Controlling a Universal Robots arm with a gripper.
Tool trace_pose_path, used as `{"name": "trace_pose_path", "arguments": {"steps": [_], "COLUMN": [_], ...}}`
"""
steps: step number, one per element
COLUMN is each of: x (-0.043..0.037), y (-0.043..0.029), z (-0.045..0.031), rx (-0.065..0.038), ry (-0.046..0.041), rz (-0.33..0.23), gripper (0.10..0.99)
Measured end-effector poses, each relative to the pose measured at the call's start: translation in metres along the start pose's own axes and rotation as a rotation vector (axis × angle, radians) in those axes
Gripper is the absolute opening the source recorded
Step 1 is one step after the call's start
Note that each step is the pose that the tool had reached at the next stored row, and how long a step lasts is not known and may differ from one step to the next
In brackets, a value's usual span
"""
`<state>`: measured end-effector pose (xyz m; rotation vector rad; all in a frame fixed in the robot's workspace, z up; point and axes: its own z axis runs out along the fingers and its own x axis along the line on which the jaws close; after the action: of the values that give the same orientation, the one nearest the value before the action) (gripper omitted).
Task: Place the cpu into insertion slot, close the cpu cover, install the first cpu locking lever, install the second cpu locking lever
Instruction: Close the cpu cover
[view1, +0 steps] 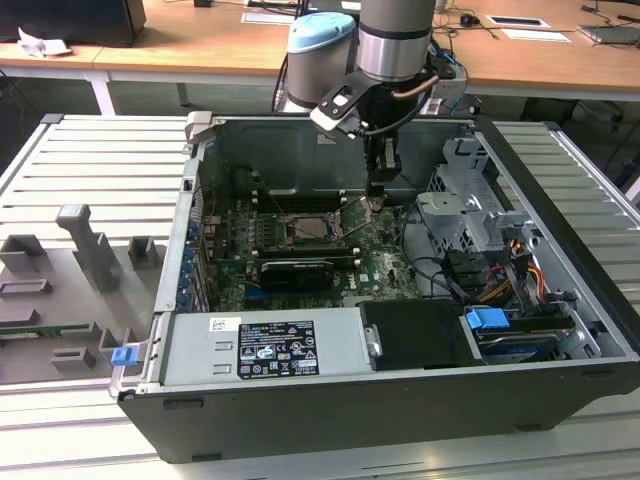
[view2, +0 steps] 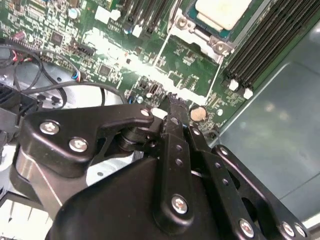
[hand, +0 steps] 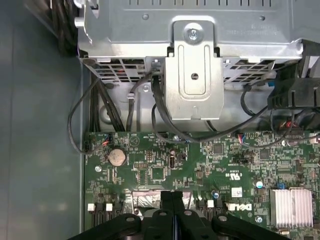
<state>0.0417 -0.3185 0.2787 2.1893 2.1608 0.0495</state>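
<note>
The cpu (view2: 222, 11) shows its pale top in the second wrist view, lying inside the insertion slot (view1: 315, 226) near the middle of the green motherboard. A grey metal frame, the cpu cover (view2: 201, 32), stands open beside it. My gripper (view1: 377, 200) hangs low over the board, a short way to the exterior view's right of the slot. Its black fingers (hand: 172, 200) are pressed together in both wrist views, and I see nothing between them. The gripper (view2: 172, 100) tip is apart from the chip. I can make out the locking levers.
Long black memory slots (view2: 260, 45) flank the socket. A black card (view1: 295, 272) lies nearer the front, beside the power supply (view1: 265, 345). A metal drive cage (hand: 195, 75) with cables stands close to the gripper. The case walls (view1: 200, 180) enclose everything. A grey fixture tray (view1: 70, 290) lies outside.
</note>
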Motion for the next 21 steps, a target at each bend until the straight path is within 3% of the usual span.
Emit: {"name": "trace_pose_path", "arguments": {"steps": [6, 9, 15, 18, 21], "x": [0.0003, 0.0015, 0.0051, 0.0064, 0.0064], "y": [0.0012, 0.0088, 0.0206, 0.0219, 0.0193], "z": [0.0135, 0.0177, 0.0274, 0.0339, 0.0352], "rx": [0.001, 0.015, 0.024, 0.026, 0.029], "ry": [0.0, -0.0002, 0.0009, 0.001, 0.0009], "rz": [0.0, -0.001, -0.022, -0.024, -0.025], "gripper": [0.106, 0.106, 0.106, 0.106, 0.106]}}
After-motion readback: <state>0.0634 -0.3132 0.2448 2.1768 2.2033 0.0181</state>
